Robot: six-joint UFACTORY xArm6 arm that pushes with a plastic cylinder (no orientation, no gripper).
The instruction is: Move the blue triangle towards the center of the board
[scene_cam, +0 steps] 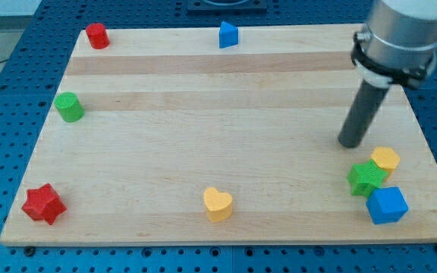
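The blue triangle (227,35) sits at the view's top edge of the wooden board (203,121), a little right of the middle. My tip (350,142) rests on the board at the view's right, far from the blue triangle, below and to the right of it. The tip stands just above and left of the yellow block (385,159) and the green star (367,178), apart from both.
A blue cube (387,205) lies at the lower right, below the green star. A yellow heart (218,204) is at the bottom middle. A red star (43,204) is at the lower left, a green cylinder (69,107) at the left, a red cylinder (97,36) at the upper left.
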